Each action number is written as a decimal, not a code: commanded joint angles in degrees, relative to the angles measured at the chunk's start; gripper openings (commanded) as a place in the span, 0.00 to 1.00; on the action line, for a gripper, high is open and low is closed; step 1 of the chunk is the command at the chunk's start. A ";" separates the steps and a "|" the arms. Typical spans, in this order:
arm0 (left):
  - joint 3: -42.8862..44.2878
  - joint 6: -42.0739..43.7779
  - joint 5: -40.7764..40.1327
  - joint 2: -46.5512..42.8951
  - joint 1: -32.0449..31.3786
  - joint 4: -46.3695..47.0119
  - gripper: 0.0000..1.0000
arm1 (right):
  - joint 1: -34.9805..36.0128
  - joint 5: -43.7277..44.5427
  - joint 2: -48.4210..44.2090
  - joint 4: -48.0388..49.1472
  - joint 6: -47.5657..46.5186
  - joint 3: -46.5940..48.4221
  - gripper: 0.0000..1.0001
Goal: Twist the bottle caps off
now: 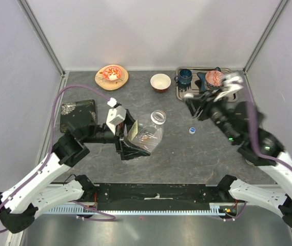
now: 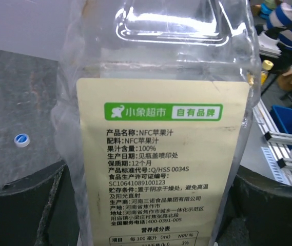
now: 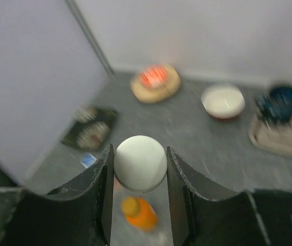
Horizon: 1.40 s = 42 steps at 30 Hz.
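Even, bright light — right wrist view perhaps motion-blurred.

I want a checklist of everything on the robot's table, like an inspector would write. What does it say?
Surface: dark grey stone-look table.
Job's things: clear bottle with a cream label, its neck open; white cap; small blue and white cap loose on the table; orange bottle, blurred, below the right fingers.
Clutter: round orange plate, white bowl, dark patterned tray, metal tray with a blue cup.
End effectors: left end effector shut on the clear bottle; right end effector shut on the white cap.
Cables: purple cable looping over the left arm.
Surroundings: plain pale walls.
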 commanded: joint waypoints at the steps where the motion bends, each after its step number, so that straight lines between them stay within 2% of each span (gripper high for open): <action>1: -1.62 3.61 -9.83 -6.79 0.10 -1.77 0.06 | -0.03 15.11 -0.18 -8.03 7.39 -17.13 0.00; 2: -2.05 3.52 -11.75 -7.67 0.10 -2.21 0.06 | -0.03 14.41 -0.35 -7.24 9.06 -23.69 0.00; 5: -2.32 3.61 -13.87 -9.87 0.10 -4.24 0.07 | -0.03 10.81 -0.71 -3.11 15.39 -35.66 0.00; 8: -3.20 3.96 -15.64 -11.54 0.10 -5.38 0.07 | -0.03 9.31 0.52 0.93 19.00 -43.15 0.00; 11: -4.25 4.13 -16.52 -12.69 0.10 -5.38 0.07 | -0.03 9.92 3.76 3.05 20.50 -46.34 0.00; 21: -6.63 3.61 -18.37 -14.97 0.10 -4.51 0.08 | -2.92 13.79 18.71 5.86 21.02 -46.00 0.00; 27: -7.59 3.25 -18.37 -15.76 0.10 -4.42 0.08 | -9.07 9.23 24.42 9.64 20.33 -46.00 0.00; 34: -8.30 2.99 -18.19 -16.20 0.10 -4.24 0.09 | -13.03 7.90 30.31 10.34 18.57 -44.76 0.00; 39: -8.91 3.17 -18.72 -16.20 0.10 -3.72 0.09 | -15.14 6.24 33.04 11.05 17.77 -44.68 0.13; 42: -9.00 3.17 -18.54 -15.85 0.10 -3.71 0.09 | -15.32 5.27 32.78 10.87 17.34 -44.06 0.31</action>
